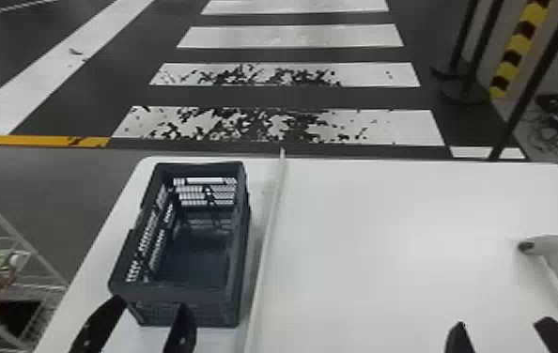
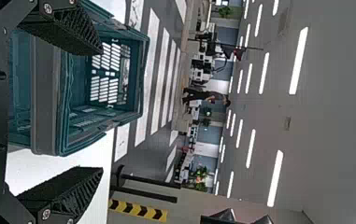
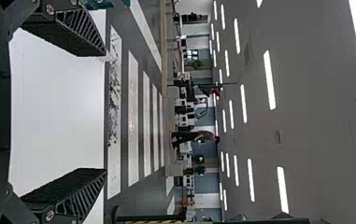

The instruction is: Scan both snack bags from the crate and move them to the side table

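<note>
Zero things held: left gripper (image 1: 151, 304) and right gripper (image 1: 502, 323) both spread. Scanner (image 1: 556, 249) lies just beyond the right one, rightward, handle slanting robotward (right arm's pick, I'd guess). Crate (image 1: 207, 303) sits past the left one, lengthwise.

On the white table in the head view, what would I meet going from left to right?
Dark crate, then long thin pale strip, then handheld scanner.
</note>
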You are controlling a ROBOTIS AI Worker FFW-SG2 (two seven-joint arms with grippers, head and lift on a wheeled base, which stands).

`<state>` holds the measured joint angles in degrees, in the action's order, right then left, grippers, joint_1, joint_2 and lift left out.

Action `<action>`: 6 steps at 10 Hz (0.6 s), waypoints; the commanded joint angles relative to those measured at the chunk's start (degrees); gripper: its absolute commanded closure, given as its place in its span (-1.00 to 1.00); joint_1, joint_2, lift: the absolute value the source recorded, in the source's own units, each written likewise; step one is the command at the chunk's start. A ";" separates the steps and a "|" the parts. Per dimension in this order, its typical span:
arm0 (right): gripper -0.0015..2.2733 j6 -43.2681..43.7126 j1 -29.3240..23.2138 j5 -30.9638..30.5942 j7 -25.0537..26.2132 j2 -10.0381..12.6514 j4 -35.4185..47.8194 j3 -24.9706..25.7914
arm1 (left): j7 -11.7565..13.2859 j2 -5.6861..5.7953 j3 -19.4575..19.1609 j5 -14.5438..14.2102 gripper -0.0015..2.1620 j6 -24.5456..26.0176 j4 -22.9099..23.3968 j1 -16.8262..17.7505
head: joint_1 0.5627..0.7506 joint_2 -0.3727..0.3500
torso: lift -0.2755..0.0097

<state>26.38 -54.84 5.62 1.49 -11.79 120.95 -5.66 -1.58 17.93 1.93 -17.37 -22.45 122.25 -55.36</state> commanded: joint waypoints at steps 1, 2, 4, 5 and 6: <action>-0.90 -1.03 0.34 0.01 0.00 0.01 -0.10 -0.05 | 0.00 0.00 0.09 -0.12 -0.89 0.27 -0.61 0.60 | 0.41 0.29 | 0.26; -0.90 -1.03 0.34 0.01 0.00 0.01 -0.10 -0.05 | 0.08 0.09 0.18 -0.20 -0.89 0.27 -0.96 0.86 | 0.41 0.29 | 0.26; -0.90 -1.03 0.34 -0.08 0.00 0.01 -0.19 -0.05 | 0.35 0.44 0.44 -0.55 -0.89 0.27 -1.58 1.30 | 0.41 0.29 | 0.26; -0.90 -0.85 0.17 -0.08 0.00 0.01 -0.19 0.04 | 0.35 0.61 0.80 -0.55 -0.89 0.27 -2.02 1.57 | 0.41 0.29 | 0.26; -0.90 -0.68 -0.01 -0.17 0.00 0.01 -0.28 0.04 | 0.43 0.88 1.06 -0.64 -0.89 0.27 -2.19 1.65 | 0.41 0.28 | 0.26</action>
<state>25.55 -54.75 5.52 1.49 -11.78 120.71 -5.63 -1.15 18.69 2.82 -17.96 -22.18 120.20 -53.76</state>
